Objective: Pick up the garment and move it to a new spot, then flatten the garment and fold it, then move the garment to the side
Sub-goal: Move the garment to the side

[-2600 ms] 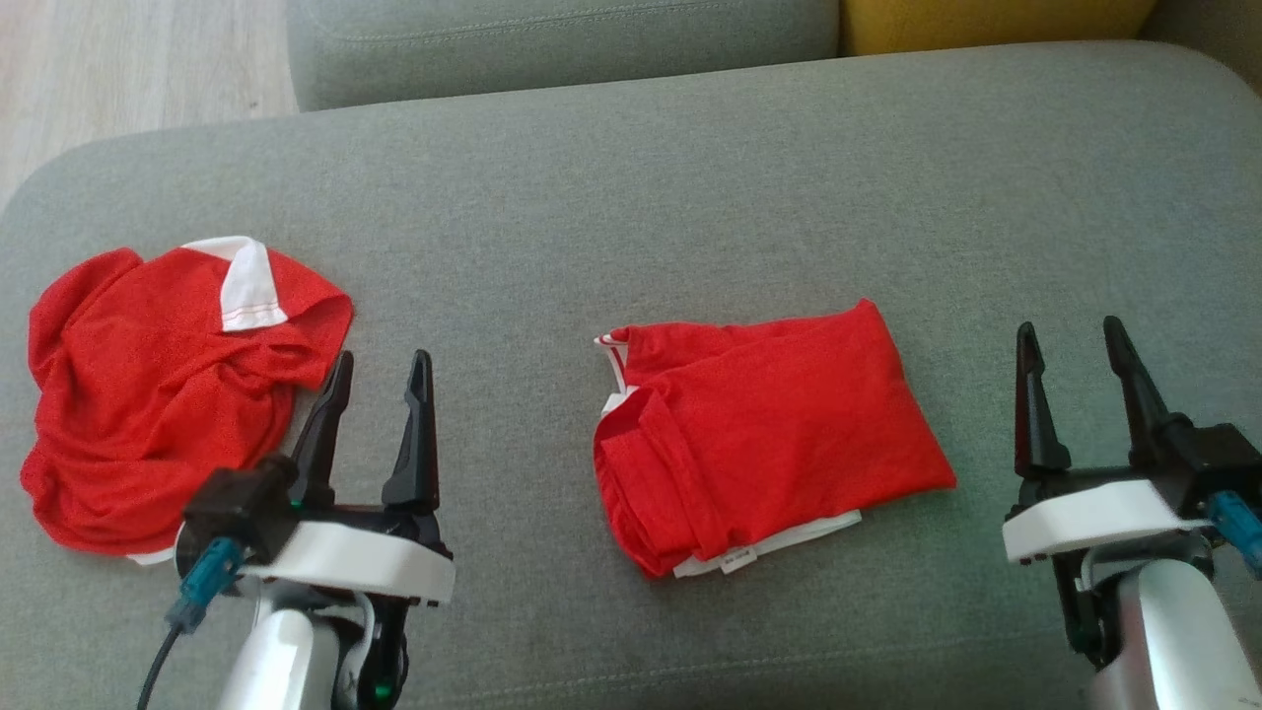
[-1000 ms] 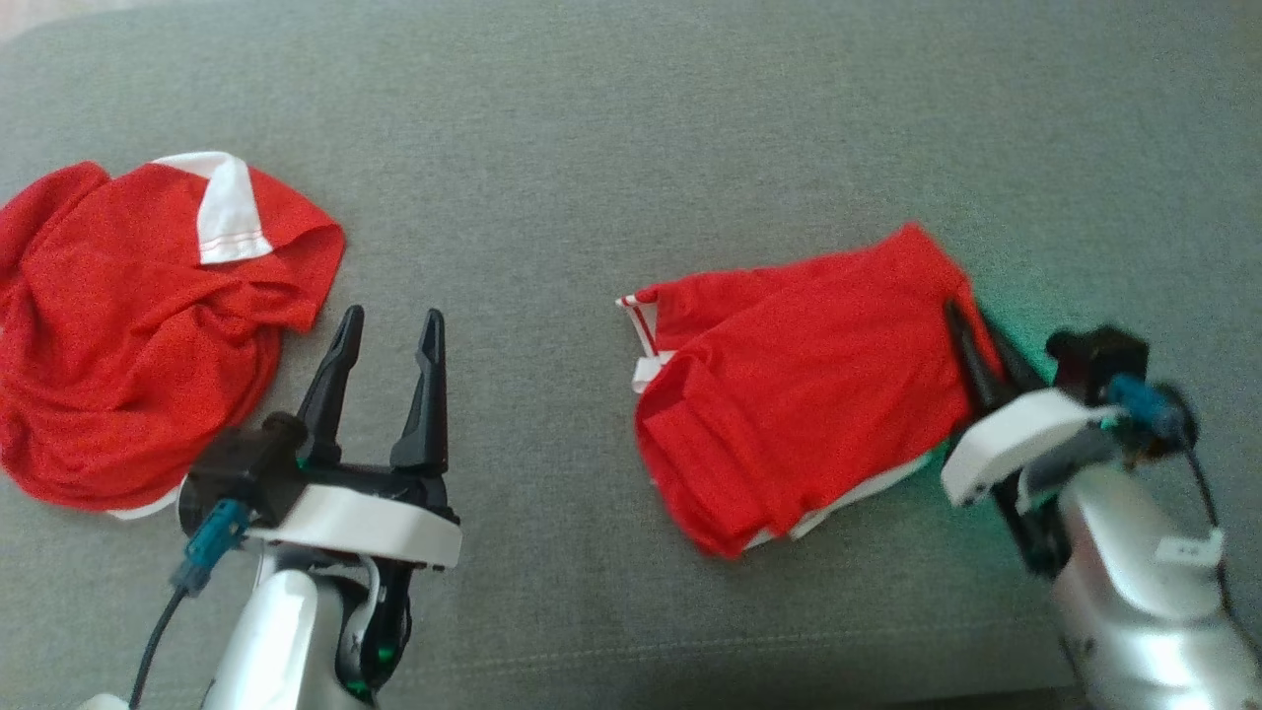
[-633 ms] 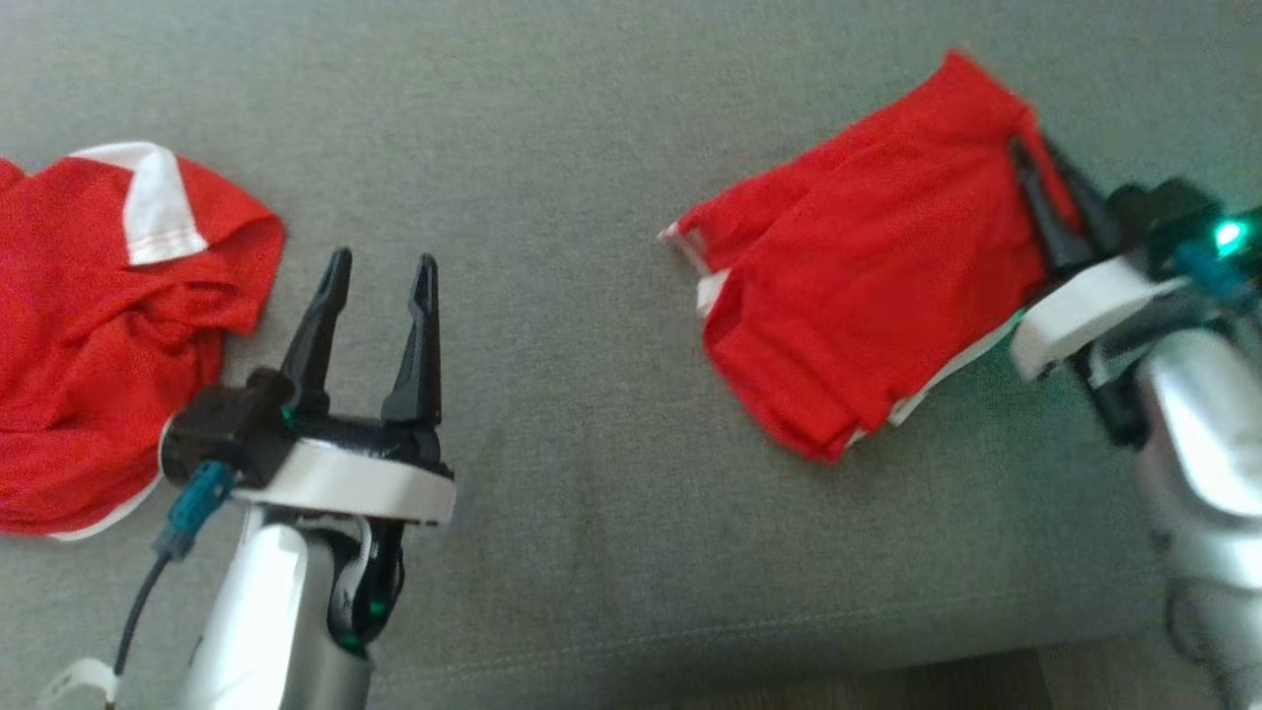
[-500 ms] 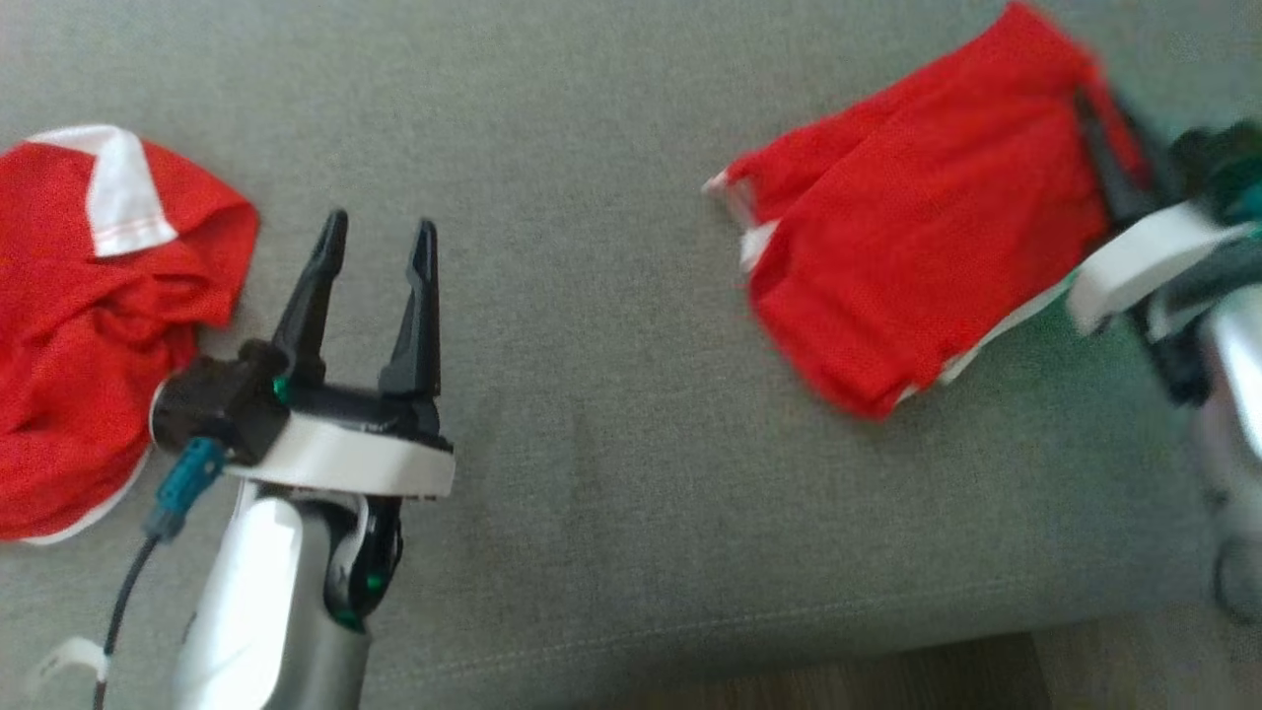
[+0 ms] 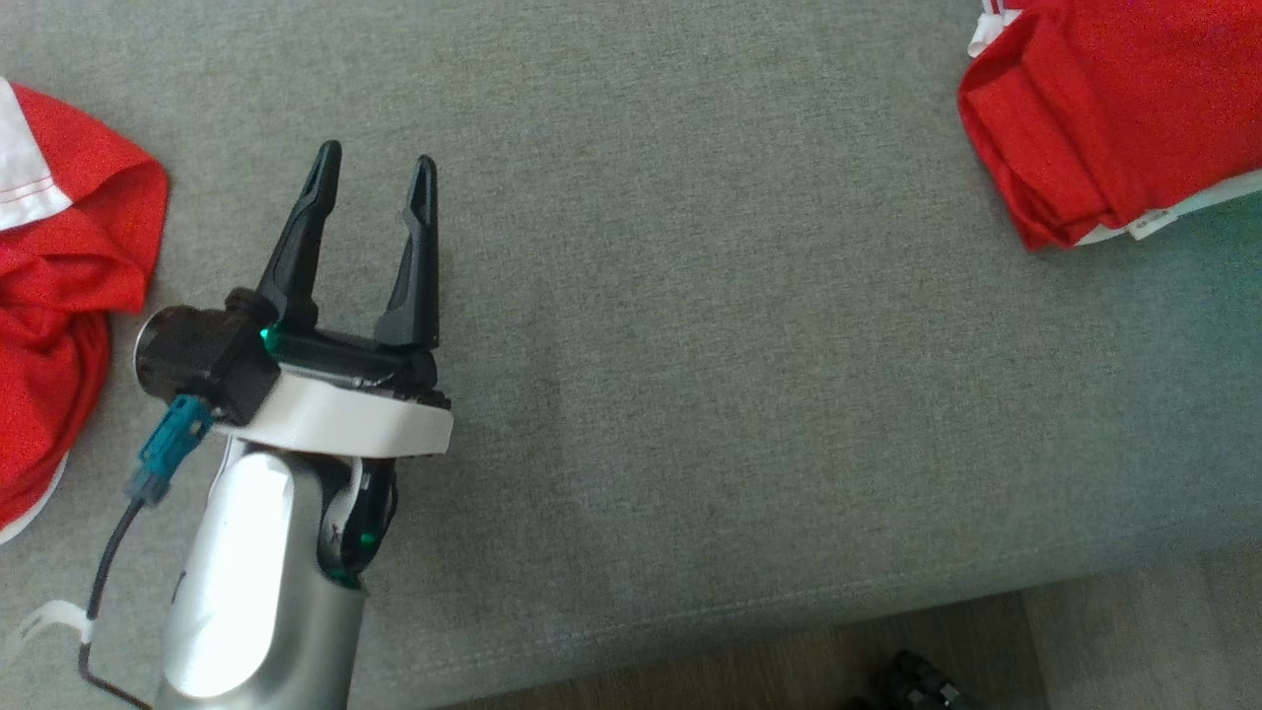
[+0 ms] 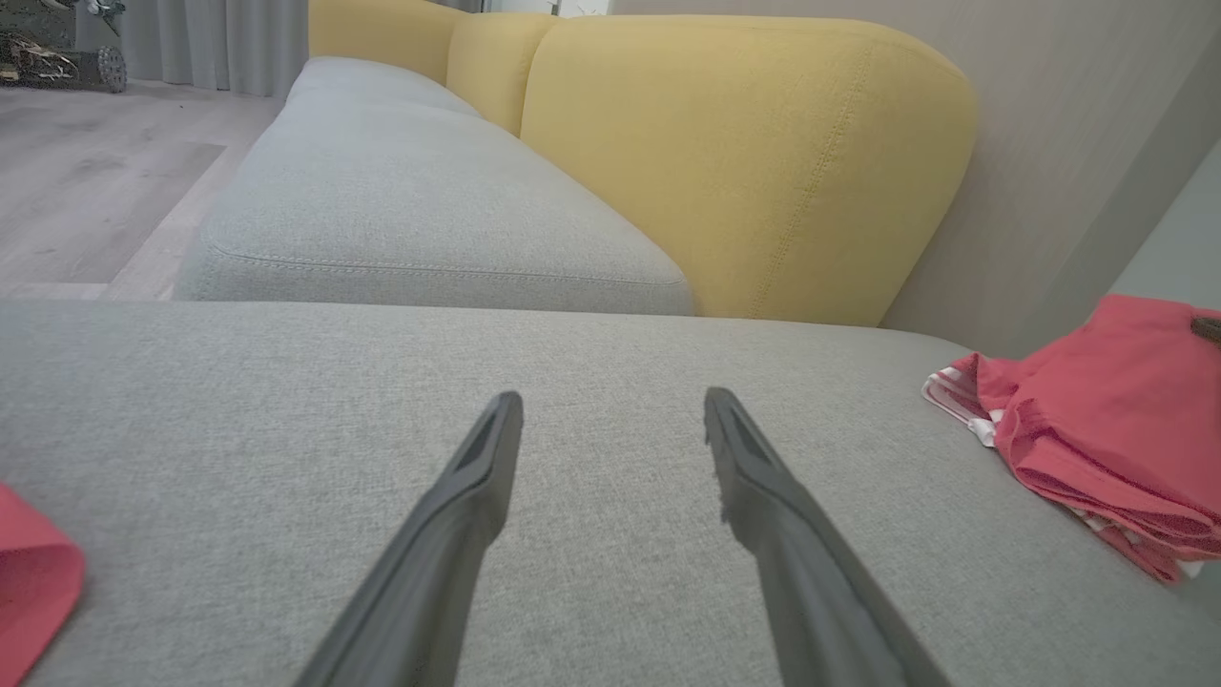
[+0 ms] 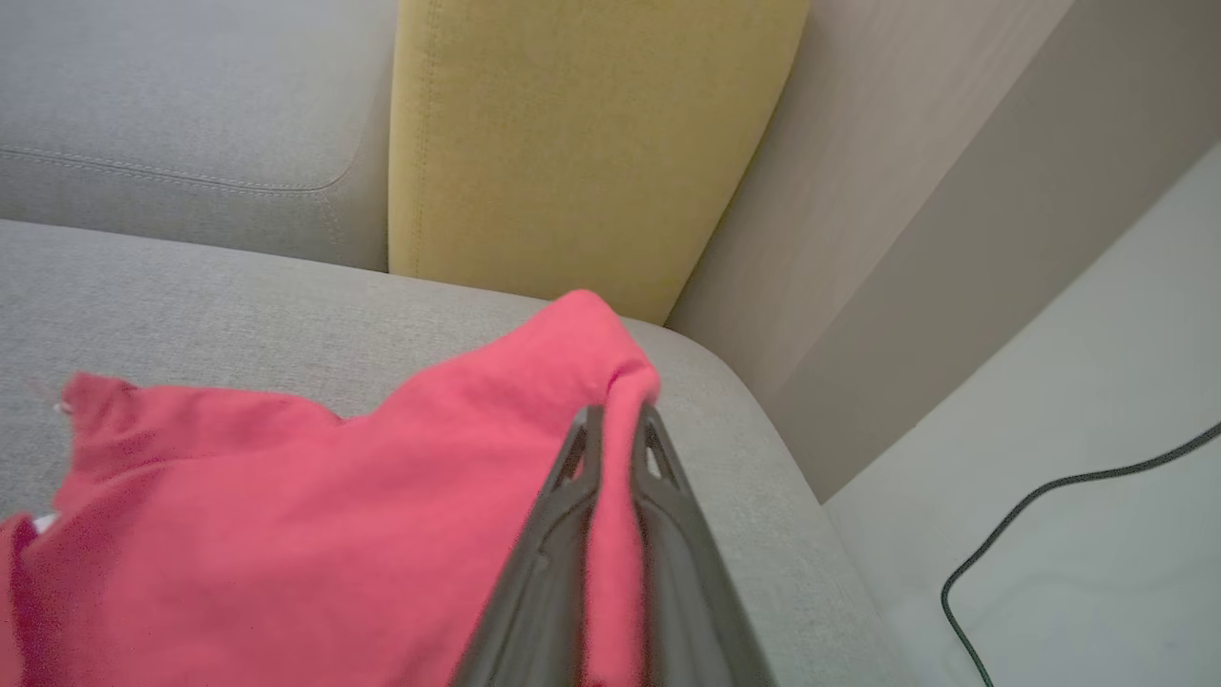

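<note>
The folded red garment with white trim lies at the top right of the head view, on the grey sofa seat. In the right wrist view my right gripper is shut on a raised fold of the garment, near the seat's rounded corner. My left gripper hovers open over bare seat, with nothing between its fingers. The left wrist view shows my left gripper well apart from the garment, which lies to the right.
A second, crumpled red shirt with a white collar lies at the left edge. A yellow back cushion stands behind the seat corner. The seat's front edge drops to wood floor. A black cable hangs in front of the pale wall.
My right gripper, shut on the folded garment, has drawn it rightward toward the seat's corner. The head view has shifted as well. My left gripper stays open.
</note>
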Robot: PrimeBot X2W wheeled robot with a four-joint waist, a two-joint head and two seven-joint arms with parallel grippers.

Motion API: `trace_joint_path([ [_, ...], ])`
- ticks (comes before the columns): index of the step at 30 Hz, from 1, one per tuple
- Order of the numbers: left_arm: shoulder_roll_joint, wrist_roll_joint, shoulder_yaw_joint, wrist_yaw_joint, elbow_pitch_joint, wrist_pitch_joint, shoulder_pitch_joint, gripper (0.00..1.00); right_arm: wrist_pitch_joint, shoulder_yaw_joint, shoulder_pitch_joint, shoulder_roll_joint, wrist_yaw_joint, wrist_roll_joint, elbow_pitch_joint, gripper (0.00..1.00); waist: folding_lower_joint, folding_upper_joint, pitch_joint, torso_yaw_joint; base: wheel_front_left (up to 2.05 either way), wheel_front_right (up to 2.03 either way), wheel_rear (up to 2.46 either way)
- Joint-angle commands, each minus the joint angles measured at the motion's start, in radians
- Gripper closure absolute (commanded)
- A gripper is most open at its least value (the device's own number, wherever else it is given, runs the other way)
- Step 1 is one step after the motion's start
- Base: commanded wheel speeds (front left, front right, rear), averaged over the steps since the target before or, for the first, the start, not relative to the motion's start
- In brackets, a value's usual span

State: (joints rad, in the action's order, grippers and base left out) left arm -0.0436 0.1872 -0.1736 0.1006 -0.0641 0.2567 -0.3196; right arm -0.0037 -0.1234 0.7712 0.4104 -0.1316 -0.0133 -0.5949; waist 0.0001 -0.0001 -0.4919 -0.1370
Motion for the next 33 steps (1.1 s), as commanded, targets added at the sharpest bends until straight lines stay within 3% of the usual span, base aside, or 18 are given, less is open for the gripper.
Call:
trace_joint_path([
  [1, -0.007, -0.004, 0.033, 0.005, 0.040, 0.005, -0.026, 0.00, 0.004, -0.003, 0.019, -0.004, 0.001, 0.019, 0.042, 1.00, -0.0001, 0.0001, -0.003, 0.001, 0.00, 0.00, 0.00],
  [7, -0.007, -0.003, 0.046, 0.009, 0.038, 0.005, -0.027, 0.00, 0.015, -0.052, 0.009, -0.043, 0.001, 0.066, 0.073, 1.00, -0.0001, 0.0001, -0.010, 0.003, 0.00, 0.00, 0.00],
  [8, -0.007, -0.003, 0.048, 0.009, 0.037, 0.005, -0.028, 0.00, 0.017, -0.050, 0.006, -0.048, 0.001, 0.064, 0.076, 0.84, -0.0001, 0.0001, -0.009, 0.004, 0.00, 0.00, 0.00],
  [9, -0.007, -0.003, 0.049, 0.010, 0.036, 0.005, -0.027, 0.00, 0.018, -0.048, 0.004, -0.052, 0.001, 0.058, 0.079, 0.60, -0.0001, 0.0001, -0.008, 0.004, 0.00, 0.00, 0.00],
  [10, -0.007, -0.002, 0.049, 0.010, 0.035, 0.005, -0.027, 0.00, 0.024, -0.041, 0.001, -0.055, 0.001, 0.050, 0.081, 0.00, -0.0001, 0.0001, -0.007, 0.004, 0.00, 0.00, 0.00],
  [20, -0.007, 0.029, 0.038, 0.001, 0.016, 0.005, -0.013, 0.00, 0.000, 0.032, -0.028, -0.052, 0.001, 0.050, 0.170, 0.00, -0.0001, 0.0001, 0.072, 0.025, 0.00, 0.00, 0.00],
  [33, -0.007, 0.083, 0.043, -0.046, 0.015, 0.005, 0.066, 0.00, -0.022, 0.177, -0.173, -0.204, 0.001, -0.028, 0.334, 0.00, -0.0001, 0.0001, 0.257, 0.092, 0.00, 0.00, 0.00],
])
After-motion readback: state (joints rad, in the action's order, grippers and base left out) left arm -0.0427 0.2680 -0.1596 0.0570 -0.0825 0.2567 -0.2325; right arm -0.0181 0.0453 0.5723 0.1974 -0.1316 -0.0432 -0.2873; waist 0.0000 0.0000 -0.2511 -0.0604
